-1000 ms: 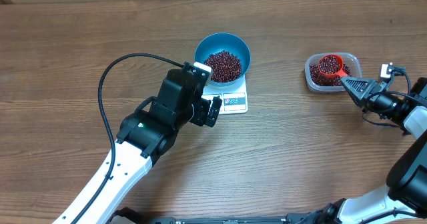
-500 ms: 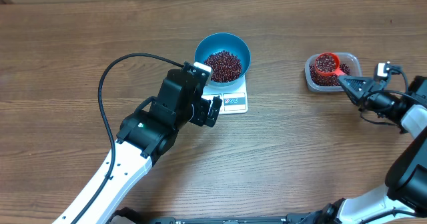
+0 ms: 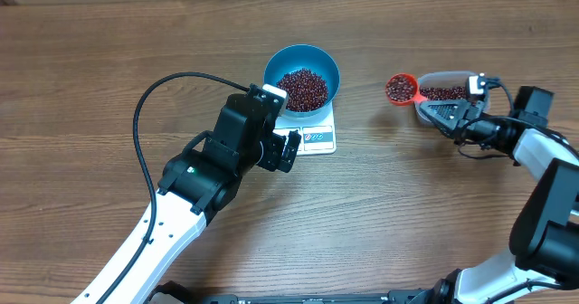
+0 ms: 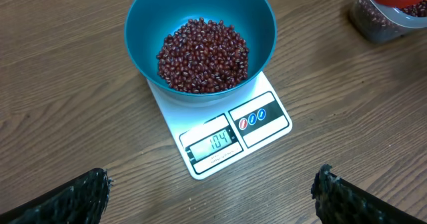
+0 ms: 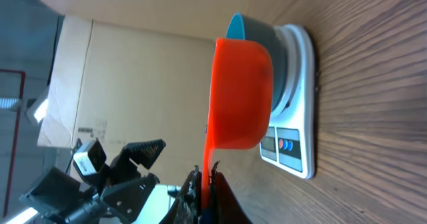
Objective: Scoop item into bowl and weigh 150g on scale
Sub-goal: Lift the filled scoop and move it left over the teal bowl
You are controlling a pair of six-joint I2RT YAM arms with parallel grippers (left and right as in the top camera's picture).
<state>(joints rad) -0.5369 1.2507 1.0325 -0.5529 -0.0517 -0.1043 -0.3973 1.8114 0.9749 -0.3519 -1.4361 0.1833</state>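
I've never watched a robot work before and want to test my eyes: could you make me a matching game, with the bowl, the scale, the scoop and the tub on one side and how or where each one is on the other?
Things:
1. bowl
2. scale
3. scoop
4. tub

States:
A. clear, by the right gripper
B. blue, holding a heap of beans
C. orange-red, held in the air by the right gripper
D. white and flat, under the bowl

Pairs: 1-B, 2-D, 3-C, 4-A
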